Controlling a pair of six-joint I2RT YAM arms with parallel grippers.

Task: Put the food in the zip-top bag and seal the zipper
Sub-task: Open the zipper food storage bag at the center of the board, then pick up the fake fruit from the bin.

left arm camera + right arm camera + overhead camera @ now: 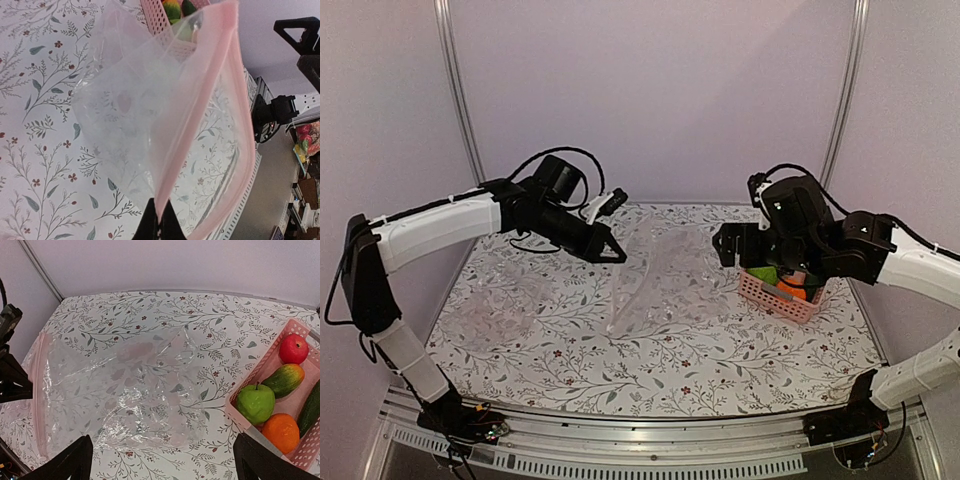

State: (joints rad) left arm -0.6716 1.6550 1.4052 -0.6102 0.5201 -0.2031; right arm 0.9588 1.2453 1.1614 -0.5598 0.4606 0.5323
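Hanging with its jaws spread wide and nothing between them, the right claw (pixel 164 437) sits just left of the basket (pixel 235 412). The coming move turns on this: all the food is in the basket, down and to the right of that claw, while the bag (pixel 120 385) lies left of the basket, toward the other arm. The red apple (pixel 293 348) is at the basket's far end, with the mango (pixel 284 380) next to it, lying crosswise. The green apple (pixel 256 403) and orange (pixel 280 432) are nearer, and the cucumber (pixel 310 410) runs lengthwise along the basket's right side. The left claw (pixel 160 227) is pinched shut on the zipper (pixel 200 125), holding one lip raised so the mouth gapes. The rest of the bag trails onto the worktop (pixel 150 315) left of the basket. The right arm is clearly nearer the food, so the pick looks to be its job. The green apple, against the basket's left wall, seems the easiest reach.
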